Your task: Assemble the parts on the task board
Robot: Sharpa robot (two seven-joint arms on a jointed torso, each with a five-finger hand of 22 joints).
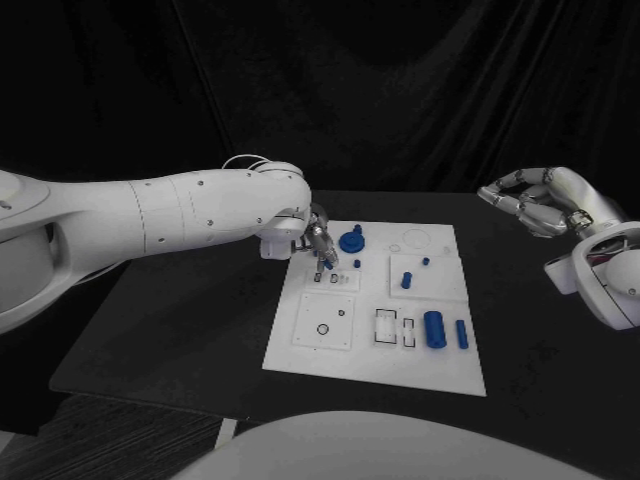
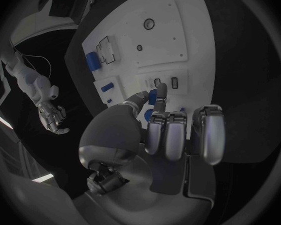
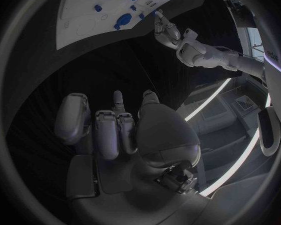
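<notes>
Head view: the board [image 1: 450, 375] lies flat mid-counter [image 1: 162, 330], so its sockets face up within reach of both arms. The left robot hand [image 1: 309, 238] hangs over the board's far left corner, fingertips pointing down at a small socket, a placing posture by the look of it. A blue knob [image 1: 352, 240] stands just beside it; a blue cylinder [image 1: 434, 328] and a slimmer bar [image 1: 462, 335] lie near the right edge, probably awaiting their turn. The right robot hand [image 1: 539, 205] hovers off the board, fingers loosely curled, holding nothing, likely parked clear.

Left wrist view: thumb and a finger pinch a small blue part [image 2: 152, 98] just above the rectangular slots [image 2: 165, 82]; the other fingers [image 2: 207, 131] fold back, leaving the pinch unobstructed.

Right wrist view: the right hand's fingers [image 3: 106, 127] curl inward around nothing, well away from the board.
</notes>
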